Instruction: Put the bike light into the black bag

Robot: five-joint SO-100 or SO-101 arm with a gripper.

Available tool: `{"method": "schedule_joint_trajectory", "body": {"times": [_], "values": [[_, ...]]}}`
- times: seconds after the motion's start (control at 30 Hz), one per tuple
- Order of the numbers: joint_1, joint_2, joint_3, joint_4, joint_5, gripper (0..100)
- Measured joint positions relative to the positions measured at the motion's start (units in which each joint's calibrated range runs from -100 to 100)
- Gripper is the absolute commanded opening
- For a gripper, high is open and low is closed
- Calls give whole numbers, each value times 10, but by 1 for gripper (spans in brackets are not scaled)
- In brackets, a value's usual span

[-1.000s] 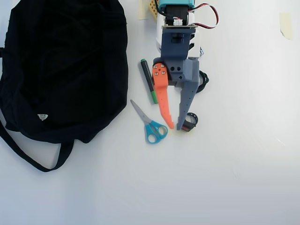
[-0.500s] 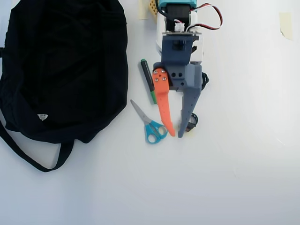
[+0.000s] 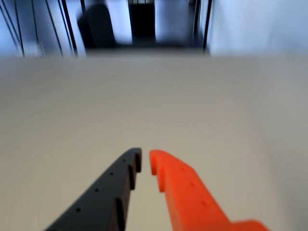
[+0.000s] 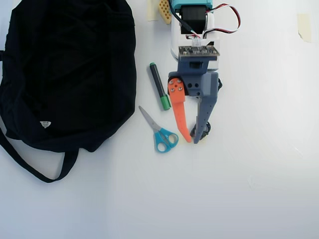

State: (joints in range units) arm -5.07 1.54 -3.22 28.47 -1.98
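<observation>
End effector: mine (image 4: pixel 191 140), one orange finger (image 4: pixel 178 112) and one dark grey finger (image 4: pixel 204 114), tips nearly together with a thin gap between them; nothing gripped. Wrist view shows the same narrow gap (image 3: pixel 145 161) over bare table.
Attitude: in the overhead view my fingers point toward the bottom of the frame, held over the table (image 4: pixel 239 189).
Bike light: one, mostly hidden under my grey fingertip; small black bits show on both sides of the tip. It sits on the table, not in the bag. Long axis and facing: cannot tell, too much is covered. Not seen in the wrist view.
Scissors: one pair, blue handles (image 4: pixel 160 132), just left of my orange finger, blades pointing up-left, handles down-right.
Marker: one, black body with green cap (image 4: pixel 158 86), left of my wrist, long axis running top to bottom with a slight tilt, green end lower.
Black bag: one (image 4: pixel 65 69), fills the upper left, well apart from the light; white triangular label (image 4: pixel 45 124) near its lower edge; one strap (image 4: pixel 30 167) looping below it.
Wrist view far edge: blurred dark shapes only, unreadable.
</observation>
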Motion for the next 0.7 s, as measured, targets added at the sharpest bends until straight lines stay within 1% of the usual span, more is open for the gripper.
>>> {"method": "schedule_joint_trajectory", "body": {"times": [0.33, 0.47, 0.7], "values": [[-14, 0, -24, 248, 0, 2], [-21, -5, -44, 326, 2, 2], [-45, -27, -46, 468, 51, 2]]}}
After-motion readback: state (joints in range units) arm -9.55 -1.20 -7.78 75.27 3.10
